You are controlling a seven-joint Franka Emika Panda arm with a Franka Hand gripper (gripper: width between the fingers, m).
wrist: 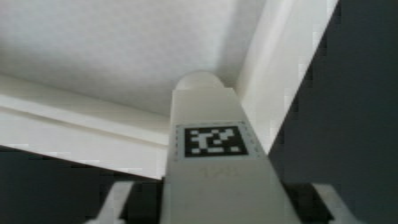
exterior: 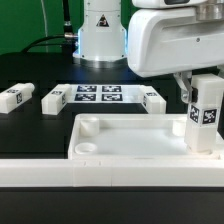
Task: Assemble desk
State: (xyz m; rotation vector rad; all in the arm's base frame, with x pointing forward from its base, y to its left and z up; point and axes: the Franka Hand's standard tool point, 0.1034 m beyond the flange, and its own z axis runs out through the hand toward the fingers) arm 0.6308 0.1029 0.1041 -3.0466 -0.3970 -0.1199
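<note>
One leg [exterior: 205, 115] stands upright at the tabletop's [exterior: 138, 139] corner.

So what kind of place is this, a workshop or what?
Most likely a robotics lab bench: a white robot arm stands at a black table, a marker board of printed tags lies on it, and the loose white desk legs carry tags too.

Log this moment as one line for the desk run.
leg: upright at tabletop corner, exterior view's right | tool: astride it, grip unclear | loose: three legs lying on table
</note>
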